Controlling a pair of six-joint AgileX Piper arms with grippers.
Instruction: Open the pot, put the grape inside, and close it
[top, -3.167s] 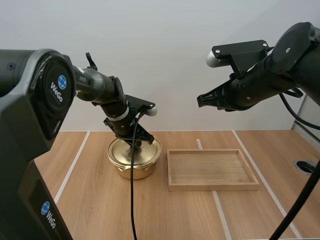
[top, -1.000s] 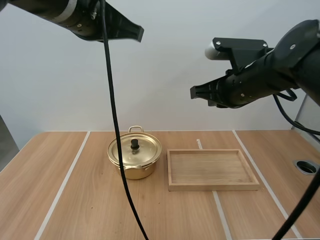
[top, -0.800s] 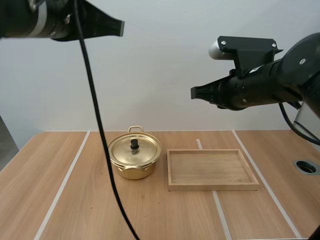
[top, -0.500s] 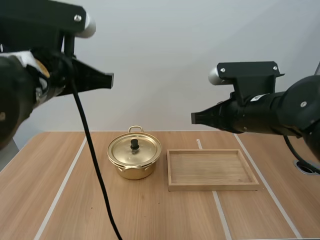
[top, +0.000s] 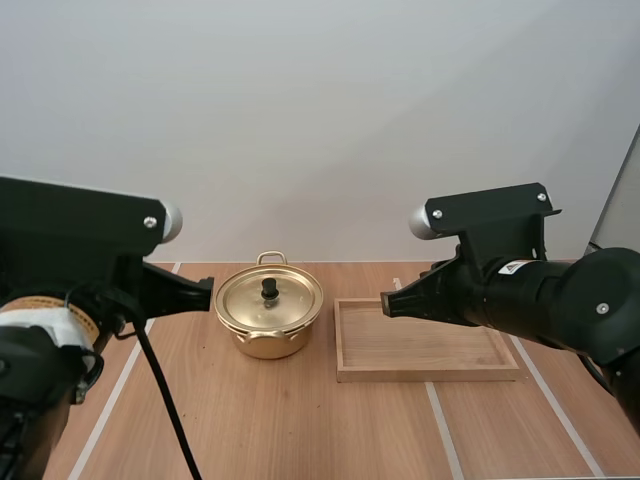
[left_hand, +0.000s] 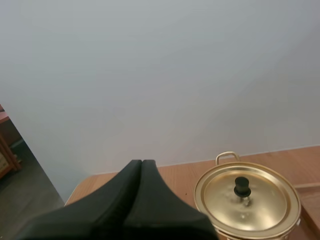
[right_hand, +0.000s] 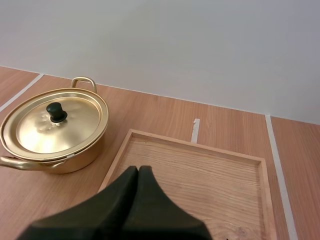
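A golden pot (top: 268, 318) stands on the wooden table with its lid on and a black knob (top: 269, 288) in the lid's middle. My left gripper (top: 207, 291) hangs shut, raised to the left of the pot and apart from it. In the left wrist view its fingers (left_hand: 141, 165) lie together as one dark wedge, with the pot (left_hand: 247, 200) to the right of them. My right gripper (top: 387, 303) is shut too, above the wooden tray's left part. Its wedge (right_hand: 138, 170) points over the tray (right_hand: 210, 175), with the pot (right_hand: 52, 127) beside it.
The wooden tray (top: 425, 340) lies flat just right of the pot, with low rims. White tape lines (top: 120, 378) run along the table on both sides. A round hole (top: 620, 335) sits near the table's right edge.
My left gripper has left the lid's knob, risen and drawn back towards the camera at the left. The right arm has dropped lower and drawn back. The lid stays on the pot.
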